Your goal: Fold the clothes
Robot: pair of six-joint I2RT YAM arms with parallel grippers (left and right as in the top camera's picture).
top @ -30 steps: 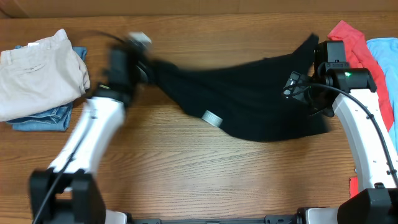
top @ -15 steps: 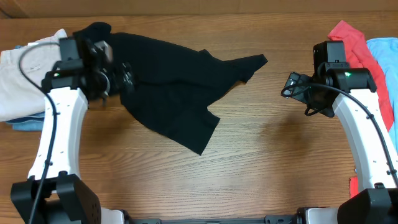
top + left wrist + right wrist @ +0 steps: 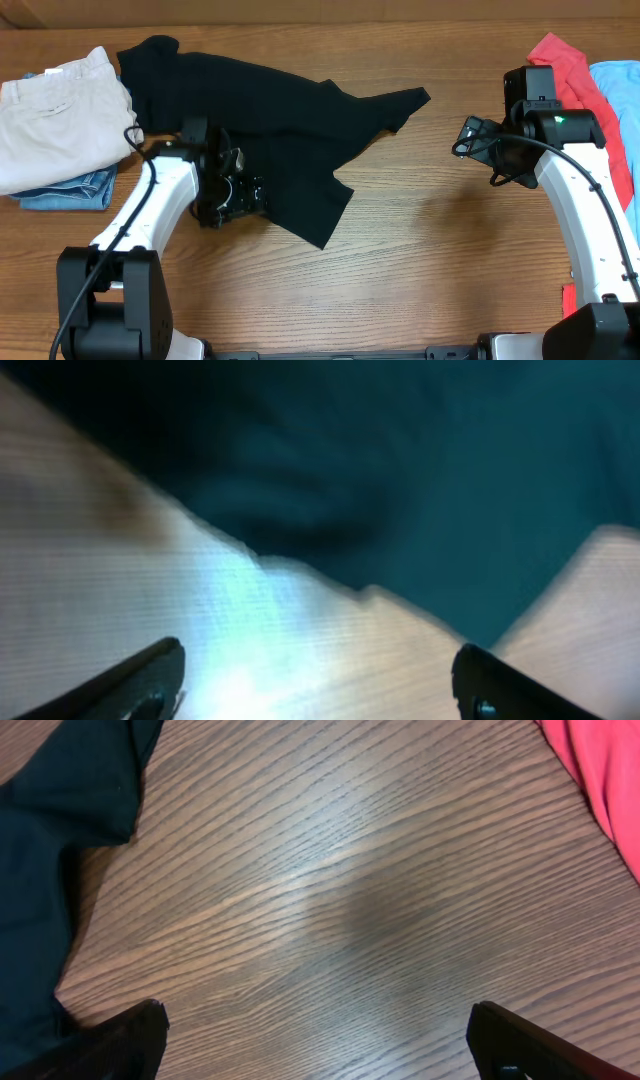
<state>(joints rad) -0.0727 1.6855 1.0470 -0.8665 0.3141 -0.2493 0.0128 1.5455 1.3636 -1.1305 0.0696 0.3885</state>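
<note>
1. down on the left side of the table [image 3: 420, 260], the left gripper [image 3: 245, 192] stands released, its two fingers spread wide with nothing between them.
2. its wrist camera, blurred, shows the fingertips [image 3: 150, 678] above bare wood, with dark cloth just beyond them.
3. from overhead, that gripper sits at the near left edge of the black garment [image 3: 270, 110]; whether it touches the fabric cannot be told.
4. the right gripper [image 3: 468, 138] is likewise released, fingers apart and holding nothing, over bare wood on the right.
5. its wrist view catches an edge of the black garment at the left and a strip of the coral-red garment [image 3: 600, 780] at the right.
6. the black garment lies rumpled and unfolded across the far left half of the table, one point reaching right toward the middle, another corner pointing near.
7. its far left end lies just beside the beige trousers [image 3: 60, 110], which rest on blue denim [image 3: 70, 192] at the left edge.
8. at the far right, the coral-red garment lies beside a light blue garment [image 3: 620, 90], both well apart from the black one.
</note>
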